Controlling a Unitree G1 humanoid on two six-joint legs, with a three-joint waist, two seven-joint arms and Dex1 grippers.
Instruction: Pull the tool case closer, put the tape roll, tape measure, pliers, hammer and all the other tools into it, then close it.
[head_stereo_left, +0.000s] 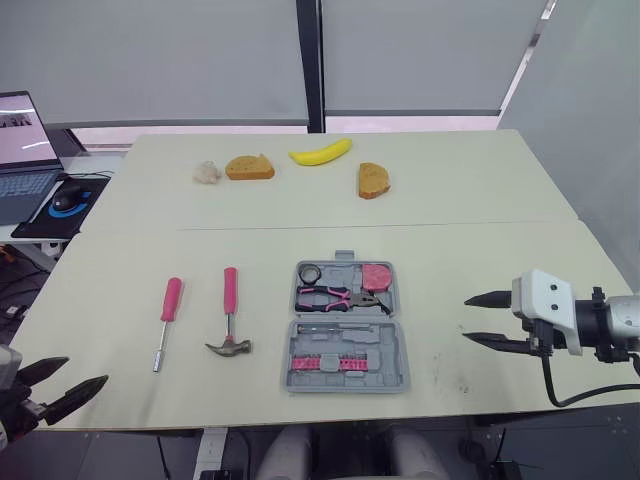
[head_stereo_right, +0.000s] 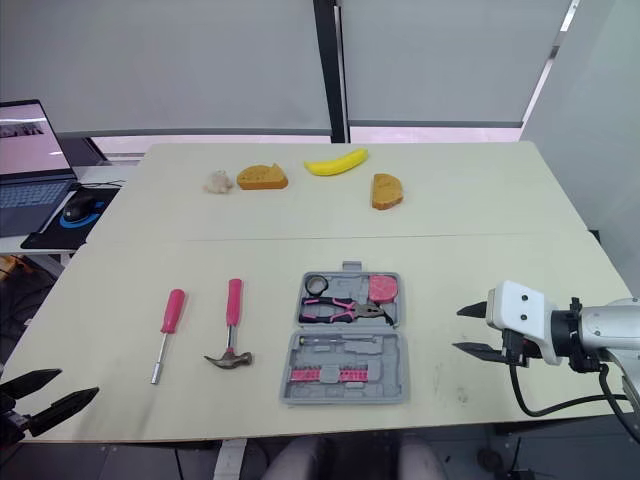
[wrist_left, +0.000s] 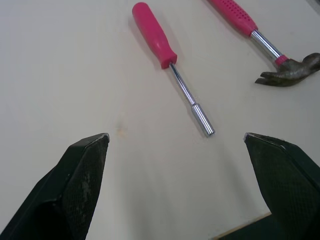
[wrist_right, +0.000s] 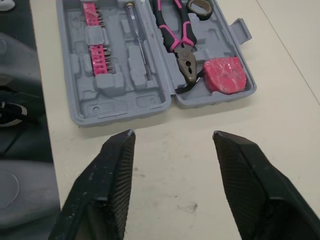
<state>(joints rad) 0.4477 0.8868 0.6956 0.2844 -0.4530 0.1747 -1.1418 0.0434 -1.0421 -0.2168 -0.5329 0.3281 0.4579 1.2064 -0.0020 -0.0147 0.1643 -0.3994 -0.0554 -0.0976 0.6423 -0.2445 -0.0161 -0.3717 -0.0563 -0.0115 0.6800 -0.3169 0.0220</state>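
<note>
Left eye view looks down on a pale table (head_stereo_left: 480, 200) with the tool case (head_stereo_left: 346, 327) lying open and flat near the front edge, roughly at the middle. Its lid is folded back toward 12 o'clock. The far half holds the tape roll (head_stereo_left: 309, 272) in its 10 o'clock corner, the pink tape measure (head_stereo_left: 377, 275) in its 2 o'clock corner, and the pliers (head_stereo_left: 338, 296) lying across just below them. The near half carries a row of pink bits (head_stereo_left: 330, 362).

The hammer (head_stereo_left: 229, 320) lies on the table at 9 o'clock from the case, pink handle pointing to 12 and head toward 6. The pink-handled screwdriver (head_stereo_left: 166, 320) lies further out at 9 o'clock, parallel to the hammer and apart from it.

The right gripper (head_stereo_left: 465, 318) hovers at 3 o'clock from the case, well apart from it, fingers spread and pointing at it, holding nothing. The left gripper (head_stereo_left: 88, 369) sits at about 8 o'clock from the case near the table's front-left corner, fingers spread wide and empty, aimed toward the screwdriver.

A banana (head_stereo_left: 321, 152) lies at 12 o'clock near the far edge, and a laptop (head_stereo_left: 25, 150) stands off the table at 10 o'clock.
</note>
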